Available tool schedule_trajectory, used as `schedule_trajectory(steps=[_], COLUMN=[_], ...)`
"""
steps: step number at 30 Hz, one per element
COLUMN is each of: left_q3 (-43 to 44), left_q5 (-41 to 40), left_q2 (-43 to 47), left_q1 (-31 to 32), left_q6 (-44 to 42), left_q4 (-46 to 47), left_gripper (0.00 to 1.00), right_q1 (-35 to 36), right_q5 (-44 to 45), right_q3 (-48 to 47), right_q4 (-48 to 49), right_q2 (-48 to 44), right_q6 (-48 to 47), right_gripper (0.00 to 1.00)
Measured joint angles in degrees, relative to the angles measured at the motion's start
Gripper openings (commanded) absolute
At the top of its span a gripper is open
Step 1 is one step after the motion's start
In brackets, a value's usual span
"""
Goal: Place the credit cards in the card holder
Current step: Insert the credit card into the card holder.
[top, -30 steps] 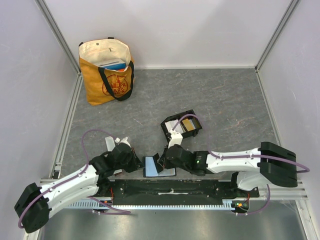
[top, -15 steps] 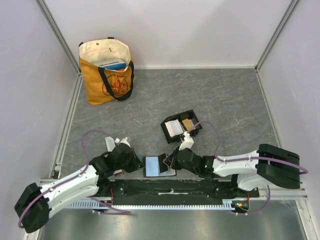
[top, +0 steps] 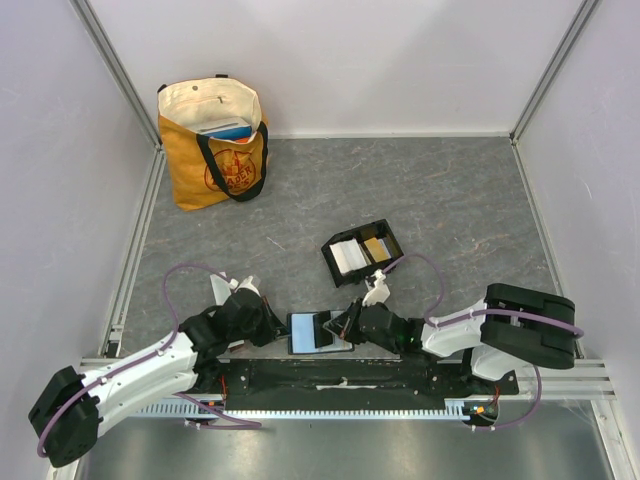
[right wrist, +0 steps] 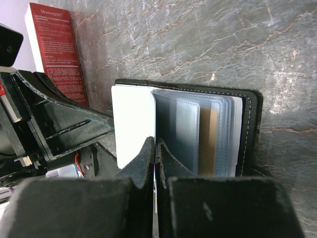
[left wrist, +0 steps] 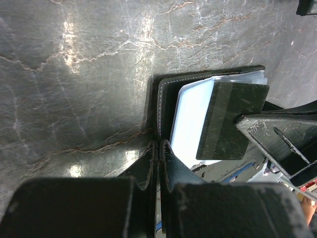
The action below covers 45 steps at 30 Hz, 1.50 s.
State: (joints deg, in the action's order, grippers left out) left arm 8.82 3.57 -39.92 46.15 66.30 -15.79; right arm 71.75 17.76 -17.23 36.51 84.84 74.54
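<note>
The card holder (top: 362,253), a small black tray, has a pale card (top: 348,257) in its left compartment and an orange-gold card (top: 377,247) in its right. Nearer me, a black wallet (top: 318,332) lies open, showing a pale blue-white card (right wrist: 131,124) and clear sleeves, one with an orange-gold card (right wrist: 208,139) in it. My left gripper (left wrist: 159,148) is shut on the edge of the wallet's cover (left wrist: 161,96). My right gripper (right wrist: 156,147) is shut, its tips at the seam between the pale card and the sleeves. I cannot tell whether anything is pinched there.
A yellow-and-cream tote bag (top: 215,140) stands at the back left against the wall. A red and white box (right wrist: 54,49) stands just beyond the wallet by the left arm. Both arms crowd the near edge over the black rail (top: 340,380).
My right gripper has come down a little at the open wallet. The left arm has not moved.
</note>
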Motion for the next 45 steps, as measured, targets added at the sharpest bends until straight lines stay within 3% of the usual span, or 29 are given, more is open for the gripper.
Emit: schedule_trajectory(steps=[17,26,31,34,38,40,45], left_q3=[-0.2,-0.5,-0.6,-0.6,-0.7,-0.7,-0.7], left_q5=[-0.2,-0.6,-0.9,-1.1,-1.7,-1.7,-1.7], left_q2=[0.4,2.1,2.2,2.1,2.3,2.6,3.7], left_q1=[0.0,0.0,0.0,0.0,0.0,0.0,0.0], left_q6=[0.3,0.3,0.3,0.3,0.3,0.3,0.3], left_q4=[-0.2,-0.4,-0.4,-0.5,-0.9,-0.8,-0.7], left_gripper=[0.02,0.02,0.02,0.02,0.02,0.02,0.02], right_q1=[1.8,3.0,3.0,3.0,3.0,3.0,3.5], right_q5=[0.0,0.0,-1.1,-1.5,-1.6,-1.3,0.4], right_q3=[0.8,0.7,-2.6,-3.9,-6.0,-6.7,-7.5], right_q4=[8.9,3.2,3.8,5.0,1.6,-1.9,-12.1], right_q2=[5.7,2.2,6.6,8.9,8.7,7.3,-1.4], right_q6=[4.1,4.9,4.7,4.7,3.3,2.3,-0.8], right_gripper=[0.0,0.0,0.0,0.08,0.32,0.5,0.61])
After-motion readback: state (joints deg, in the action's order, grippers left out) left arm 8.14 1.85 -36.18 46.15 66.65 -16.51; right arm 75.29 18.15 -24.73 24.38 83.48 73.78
